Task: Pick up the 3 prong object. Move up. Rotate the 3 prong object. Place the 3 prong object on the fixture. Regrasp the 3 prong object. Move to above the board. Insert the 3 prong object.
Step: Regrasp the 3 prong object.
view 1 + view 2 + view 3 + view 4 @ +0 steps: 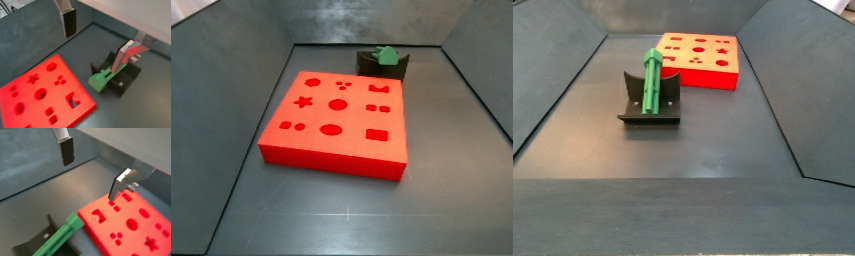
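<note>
Wrist views give you the tool from above: its two silver fingers, one toward the grey wall and one over the fixture, stand wide apart with nothing between them, so the tool is released. You see the same spread in a wrist view where one finger shows over the board and the tool hangs clear of everything.

The peg sits on the fixture, below and apart from the tool; one finger hangs above it but you cannot tell any contact from these views. In a wrist view the peg runs as a long green bar across the fixture, just beside the board's edge.

Both side views show no tool at all. There the peg leans up along the fixture, its wider end lifted, and the board lies behind it, apart. From the opposite side you see the peg perched on the fixture, just past the board's far edge.
</note>
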### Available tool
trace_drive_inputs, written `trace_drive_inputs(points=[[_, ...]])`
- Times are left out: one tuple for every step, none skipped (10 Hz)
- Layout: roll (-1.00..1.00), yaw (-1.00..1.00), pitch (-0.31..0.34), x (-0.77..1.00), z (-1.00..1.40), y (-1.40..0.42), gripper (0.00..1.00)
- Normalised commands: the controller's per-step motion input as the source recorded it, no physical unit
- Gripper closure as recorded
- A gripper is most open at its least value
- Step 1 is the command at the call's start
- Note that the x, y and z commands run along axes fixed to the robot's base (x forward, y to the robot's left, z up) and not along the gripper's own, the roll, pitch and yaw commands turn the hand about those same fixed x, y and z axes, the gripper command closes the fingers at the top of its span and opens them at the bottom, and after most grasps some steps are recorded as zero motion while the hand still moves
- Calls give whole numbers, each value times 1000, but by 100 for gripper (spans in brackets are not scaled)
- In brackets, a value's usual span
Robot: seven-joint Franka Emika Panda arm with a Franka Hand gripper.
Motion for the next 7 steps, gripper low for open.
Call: trace_drive_inputs(points=[[1000,47,53,21,11,-19,0],[1000,48,58,19,10,-16,0],[1000,51,68,24,10,-22,0],[1000,52,73,32,7,-24,0],[1000,56,83,53,-5,-24,0],[1000,59,93,67,-6,-30,0],[1000,64,105,81,-4,-33,0]])
